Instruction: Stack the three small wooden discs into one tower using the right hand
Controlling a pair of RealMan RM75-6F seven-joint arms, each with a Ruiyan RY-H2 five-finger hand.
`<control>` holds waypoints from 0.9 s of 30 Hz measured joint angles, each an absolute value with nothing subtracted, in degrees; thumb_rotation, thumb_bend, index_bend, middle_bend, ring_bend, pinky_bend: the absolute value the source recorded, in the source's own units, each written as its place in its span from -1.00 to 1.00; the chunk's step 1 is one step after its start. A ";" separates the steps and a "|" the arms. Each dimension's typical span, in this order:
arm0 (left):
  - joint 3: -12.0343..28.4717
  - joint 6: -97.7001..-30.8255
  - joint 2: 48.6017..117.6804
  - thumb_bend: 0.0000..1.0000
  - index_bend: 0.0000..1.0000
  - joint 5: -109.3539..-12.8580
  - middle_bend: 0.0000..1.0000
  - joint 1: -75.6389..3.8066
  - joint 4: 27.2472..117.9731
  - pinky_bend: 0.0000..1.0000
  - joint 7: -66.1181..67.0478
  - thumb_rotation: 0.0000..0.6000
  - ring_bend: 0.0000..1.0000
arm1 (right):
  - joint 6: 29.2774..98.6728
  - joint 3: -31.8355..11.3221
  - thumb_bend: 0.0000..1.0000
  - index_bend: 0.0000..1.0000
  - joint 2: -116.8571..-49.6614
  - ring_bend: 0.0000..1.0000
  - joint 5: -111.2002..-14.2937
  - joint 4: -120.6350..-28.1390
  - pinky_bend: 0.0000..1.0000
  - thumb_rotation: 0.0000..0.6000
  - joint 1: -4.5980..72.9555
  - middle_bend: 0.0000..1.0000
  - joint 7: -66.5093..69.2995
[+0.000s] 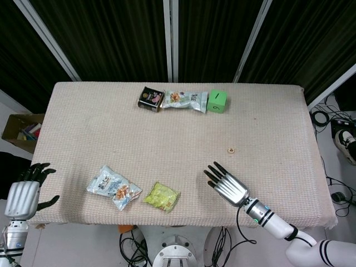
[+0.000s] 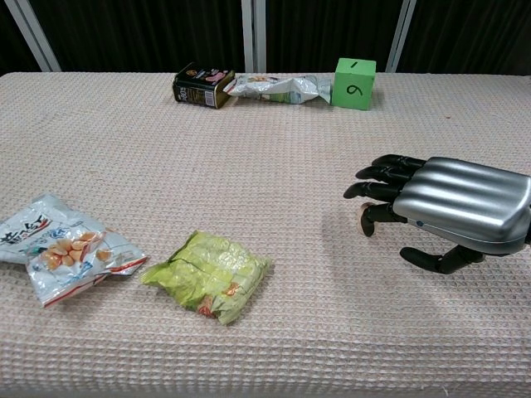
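We see no tower yet: one small round wooden disc [image 1: 230, 149] lies alone on the beige woven table [image 1: 267, 111], and a pale edge shows at the fingertips of the silver right hand [image 2: 452, 207], whose grip we cannot tell.

Bright, even overhead light, soft shadows, both views sharp, backdrop dark

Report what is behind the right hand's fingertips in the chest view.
A small wooden piece peeks out behind the right hand, on the table cloth. The fingers cover most of it, so how many discs are there cannot be told.
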State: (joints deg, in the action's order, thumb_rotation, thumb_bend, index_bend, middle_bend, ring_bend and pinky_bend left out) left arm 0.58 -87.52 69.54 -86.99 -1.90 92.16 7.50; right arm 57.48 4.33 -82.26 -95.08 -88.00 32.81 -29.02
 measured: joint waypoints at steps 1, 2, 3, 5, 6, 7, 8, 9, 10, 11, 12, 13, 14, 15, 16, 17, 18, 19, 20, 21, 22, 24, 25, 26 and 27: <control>0.58 -87.47 69.56 -0.81 -0.40 -86.98 -0.61 -1.92 92.16 -0.55 7.50 1.00 -0.71 | 57.43 4.32 -0.14 -0.30 -82.27 -1.00 -95.01 -87.95 -1.00 1.00 32.80 -0.76 -29.04; 0.59 -87.41 69.58 -0.81 -0.40 -86.98 -0.61 -1.96 92.15 -0.55 7.49 1.00 -0.71 | 57.47 4.31 -0.14 -0.30 -82.25 -1.00 -95.00 -87.99 -1.00 1.00 32.78 -0.76 -28.99; 0.60 -87.40 69.59 -0.81 -0.40 -86.99 -0.61 -1.97 92.14 -0.55 7.48 1.00 -0.71 | 57.59 4.30 -0.14 -0.30 -82.22 -1.00 -95.09 -88.03 -1.00 1.00 32.76 -0.76 -28.91; 0.64 -87.31 69.64 -0.81 -0.40 -86.98 -0.61 -2.04 92.11 -0.55 7.47 1.00 -0.71 | 58.20 4.30 -0.14 -0.30 -82.06 -1.00 -95.32 -88.10 -1.00 1.00 32.60 -0.75 -28.63; 0.66 -87.23 69.65 -0.81 -0.40 -86.97 -0.61 -2.09 92.09 -0.55 7.47 1.00 -0.71 | 58.45 4.27 -0.14 -0.30 -81.92 -1.00 -95.31 -88.11 -1.00 1.00 32.47 -0.75 -28.56; 0.68 -87.14 69.67 -0.81 -0.40 -86.96 -0.61 -2.15 92.07 -0.55 7.49 1.00 -0.71 | 58.54 4.24 -0.14 -0.30 -81.78 -1.00 -95.20 -88.14 -1.00 1.00 32.37 -0.75 -28.57; 0.70 -87.05 69.69 -0.81 -0.40 -86.98 -0.61 -2.23 92.06 -0.55 7.55 1.00 -0.71 | 58.43 4.23 -0.14 -0.30 -81.67 -1.00 -95.05 -88.21 -1.00 1.00 32.34 -0.75 -28.61; 0.70 -87.00 69.70 -0.81 -0.40 -87.04 -0.61 -2.28 92.06 -0.55 7.61 1.00 -0.71 | 58.32 4.27 -0.14 -0.30 -81.60 -1.00 -95.04 -88.33 -1.00 1.00 32.33 -0.75 -28.62; 0.69 -87.00 69.70 -0.81 -0.40 -87.06 -0.61 -2.29 92.09 -0.55 7.65 1.00 -0.71 | 58.29 4.37 -0.14 -0.30 -81.53 -1.00 -95.15 -88.46 -1.00 1.00 32.33 -0.75 -28.59; 0.70 -87.04 69.66 -0.81 -0.40 -87.05 -0.61 -2.28 92.15 -0.55 7.68 1.00 -0.71 | 58.34 4.59 -0.14 -0.29 -81.37 -1.00 -95.42 -88.73 -1.00 1.00 32.29 -0.75 -28.47; 0.71 -87.10 69.64 -0.81 -0.40 -87.03 -0.61 -2.24 92.19 -0.55 7.70 1.00 -0.71 | 58.46 4.77 -0.14 -0.29 -81.17 -1.00 -95.68 -89.04 -1.00 1.00 32.23 -0.75 -28.31; 0.72 -87.14 69.62 -0.81 -0.40 -86.99 -0.61 -2.21 92.21 -0.55 7.71 1.00 -0.71 | 58.69 4.96 -0.14 -0.29 -80.90 -1.00 -96.01 -89.42 -1.00 1.00 32.15 -0.74 -28.13; 0.74 -87.18 69.55 -0.81 -0.40 -86.92 -0.61 -2.17 92.23 -0.55 7.73 1.00 -0.71 | 59.25 5.23 -0.14 -0.29 -80.42 -1.00 -96.57 -89.97 -1.00 1.00 31.97 -0.73 -27.93; 0.75 -87.19 69.52 -0.81 -0.40 -86.88 -0.61 -2.16 92.25 -0.55 7.75 1.00 -0.71 | 59.85 5.42 -0.14 -0.29 -79.98 -1.00 -97.03 -90.42 -1.00 1.00 31.79 -0.73 -27.79; 0.77 -87.15 69.48 -0.81 -0.40 -86.84 -0.61 -2.17 92.28 -0.55 7.77 1.00 -0.71 | 60.60 5.58 -0.14 -0.29 -79.45 -1.00 -97.48 -90.92 -1.00 1.00 31.56 -0.72 -27.61; 0.81 -87.11 69.44 -0.81 -0.40 -86.80 -0.61 -2.21 92.31 -0.55 7.79 1.00 -0.71 | 61.83 5.73 -0.14 -0.29 -78.63 -1.00 -98.02 -91.62 -1.00 1.00 31.20 -0.71 -27.32; 0.86 -87.08 69.41 -0.81 -0.40 -86.81 -0.61 -2.27 92.35 -0.55 7.82 1.00 -0.71 | 62.88 5.75 -0.14 -0.28 -77.93 -1.00 -98.32 -92.14 -1.00 1.00 30.89 -0.70 -27.06; 0.90 -87.05 69.40 -0.81 -0.40 -86.86 -0.61 -2.34 92.40 -0.55 7.86 1.00 -0.71 | 64.03 5.63 -0.14 -0.28 -77.16 -1.00 -98.46 -92.59 -1.00 1.00 30.56 -0.69 -26.75; 0.93 -87.04 69.39 -0.81 -0.40 -86.99 -0.61 -2.43 92.48 -0.55 7.92 1.00 -0.71 | 65.59 5.19 -0.14 -0.27 -76.00 -1.00 -98.37 -93.11 -1.00 1.00 30.11 -0.68 -26.29; 0.95 -87.04 69.40 -0.81 -0.40 -87.10 -0.61 -2.49 92.53 -0.55 7.97 1.00 -0.71 | 66.62 4.63 -0.14 -0.26 -75.13 -1.00 -98.06 -93.37 -1.00 1.00 29.83 -0.67 -25.91; 0.96 -87.04 69.41 -0.81 -0.40 -87.24 -0.61 -2.55 92.60 -0.55 8.03 1.00 -0.71 | 67.38 3.96 -0.14 -0.26 -74.42 -1.00 -97.49 -93.48 -1.00 1.00 29.66 -0.66 -25.46; 0.93 -86.98 69.46 -0.81 -0.40 -87.43 -0.61 -2.68 92.80 -0.55 8.26 1.00 -0.71 | 67.69 2.32 -0.16 -0.25 -73.76 -1.00 -95.24 -93.19 -1.00 1.00 29.63 -0.65 -24.29; 0.90 -86.93 69.46 -0.81 -0.40 -87.44 -0.61 -2.69 92.88 -0.55 8.35 1.00 -0.71 | 67.33 1.56 -0.17 -0.25 -73.73 -1.00 -93.96 -92.87 -1.00 1.00 29.75 -0.65 -23.70; 0.87 -86.89 69.46 -0.81 -0.40 -87.40 -0.61 -2.69 93.01 -0.55 8.49 1.00 -0.71 | 66.43 0.51 -0.19 -0.25 -73.80 -1.00 -92.02 -92.20 -1.00 1.00 30.06 -0.65 -22.94; 0.85 -86.89 69.45 -0.81 -0.40 -87.33 -0.61 -2.66 93.10 -0.55 8.59 1.00 -0.71 | 65.47 -0.28 -0.22 -0.25 -73.95 -1.00 -90.48 -91.51 -1.00 1.00 30.41 -0.65 -22.38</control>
